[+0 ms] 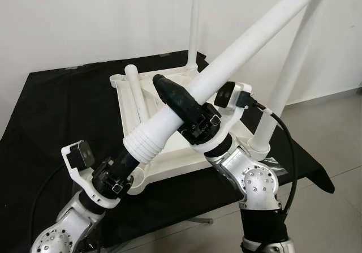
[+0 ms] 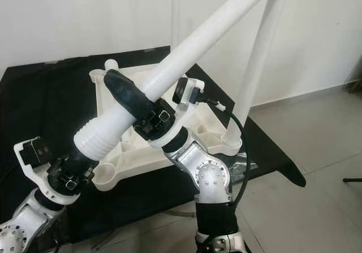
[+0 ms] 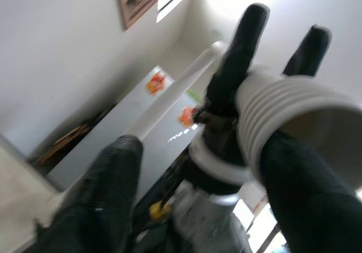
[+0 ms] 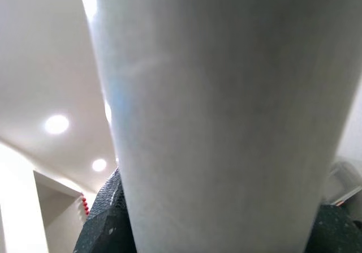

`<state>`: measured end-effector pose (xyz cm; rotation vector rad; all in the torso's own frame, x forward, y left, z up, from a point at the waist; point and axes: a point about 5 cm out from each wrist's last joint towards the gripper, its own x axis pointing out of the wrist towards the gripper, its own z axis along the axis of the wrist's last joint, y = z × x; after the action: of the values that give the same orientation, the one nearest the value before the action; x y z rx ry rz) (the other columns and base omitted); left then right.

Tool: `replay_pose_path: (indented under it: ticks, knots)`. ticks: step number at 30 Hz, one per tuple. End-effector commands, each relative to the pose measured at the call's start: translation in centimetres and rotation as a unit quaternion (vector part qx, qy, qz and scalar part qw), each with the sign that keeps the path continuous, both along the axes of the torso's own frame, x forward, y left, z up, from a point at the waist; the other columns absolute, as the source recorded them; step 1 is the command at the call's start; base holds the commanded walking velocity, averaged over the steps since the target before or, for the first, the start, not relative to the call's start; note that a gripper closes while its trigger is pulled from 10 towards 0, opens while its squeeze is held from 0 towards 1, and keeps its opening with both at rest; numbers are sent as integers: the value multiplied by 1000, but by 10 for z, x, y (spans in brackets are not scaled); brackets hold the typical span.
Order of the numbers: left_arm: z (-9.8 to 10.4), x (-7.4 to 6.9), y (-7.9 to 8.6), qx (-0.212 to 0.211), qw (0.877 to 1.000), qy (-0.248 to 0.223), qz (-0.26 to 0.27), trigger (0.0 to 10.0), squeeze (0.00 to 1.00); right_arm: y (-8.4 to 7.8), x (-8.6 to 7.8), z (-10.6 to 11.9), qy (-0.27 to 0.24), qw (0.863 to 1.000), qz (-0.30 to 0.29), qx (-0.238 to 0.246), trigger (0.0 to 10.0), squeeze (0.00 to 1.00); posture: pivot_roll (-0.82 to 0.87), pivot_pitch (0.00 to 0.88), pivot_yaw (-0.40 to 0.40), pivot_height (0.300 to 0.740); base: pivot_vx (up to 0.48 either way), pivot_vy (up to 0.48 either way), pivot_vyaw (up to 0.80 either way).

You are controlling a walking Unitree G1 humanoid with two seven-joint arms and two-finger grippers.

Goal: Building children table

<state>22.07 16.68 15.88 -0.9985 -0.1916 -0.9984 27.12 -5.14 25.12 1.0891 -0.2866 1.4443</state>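
Leg-fitting step: right gripper (image 1: 184,103) clamps the leg (image 1: 237,49); left gripper (image 1: 127,165), fingers spread, has one inside its threaded end. Next: seat it in the tabletop (image 1: 169,157) socket.

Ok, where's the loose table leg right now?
Head view: the table leg slants above the upturned tabletop, gripped by the right tool; its ribbed end is by the left tool.
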Motion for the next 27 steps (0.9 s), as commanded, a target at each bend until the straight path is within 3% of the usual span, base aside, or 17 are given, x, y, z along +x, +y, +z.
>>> replay_pose_path:
  ticks: [1,3,7,9,10,12,15,16,18,19,20,21,22,27]
  knots:
    - [-11,0,6,18,999,31,15,10000,1000,-1,-1,12,-25,999,-3,20,0,0,-16,0,-25,740,0,0,0]
    - [-17,-2,22,30,998,40,40,10000,1000,-5,3,12,-26,999,-18,13,0,0,-15,0,-26,740,0,0,0]
    - [-20,-3,29,36,997,45,53,10000,1000,-7,5,12,-26,999,-25,11,0,0,-15,0,-26,740,0,0,0]
    - [-28,-4,50,52,990,65,113,10000,1000,-11,15,12,-15,998,-67,-5,0,0,-10,0,-26,740,0,0,0]
    - [-28,-4,50,52,990,65,113,10000,1000,-11,15,12,-15,998,-67,-5,0,0,-10,0,-26,740,0,0,0]
    - [-35,-6,67,76,981,78,162,10000,1000,-13,26,7,2,993,-112,-26,0,0,9,0,-35,740,0,0,0]
    - [-37,-6,72,84,978,82,175,10000,1000,-13,29,6,8,992,-124,-31,0,0,9,0,-35,740,0,0,0]
    - [-39,-5,79,95,971,91,200,10000,1000,-13,35,2,15,986,-155,-55,0,0,14,0,-40,740,0,0,0]
    - [-39,-5,79,95,971,91,200,10000,1000,-13,35,2,15,986,-155,-55,0,0,14,0,-40,740,0,0,0]
    - [-43,-3,88,114,960,104,233,10000,1000,-9,40,-5,4,976,-190,-105,0,0,15,0,-44,740,0,0,0]
    - [-46,1,94,143,944,122,270,10000,255,-2,41,-15,-24,962,-212,-171,10000,0,18,0,-51,740,0,0,0]
    - [-48,4,97,163,932,133,295,10000,255,2,41,-22,-47,950,-221,-215,10000,0,20,0,-53,740,0,0,0]
    - [-48,12,89,211,915,136,315,10000,0,14,33,-38,-106,921,-218,-304,10000,0,21,0,-56,740,0,0,0]
    - [-48,16,78,229,910,134,318,10000,0,19,27,-47,-129,912,-201,-334,10000,0,18,0,-58,740,0,0,0]
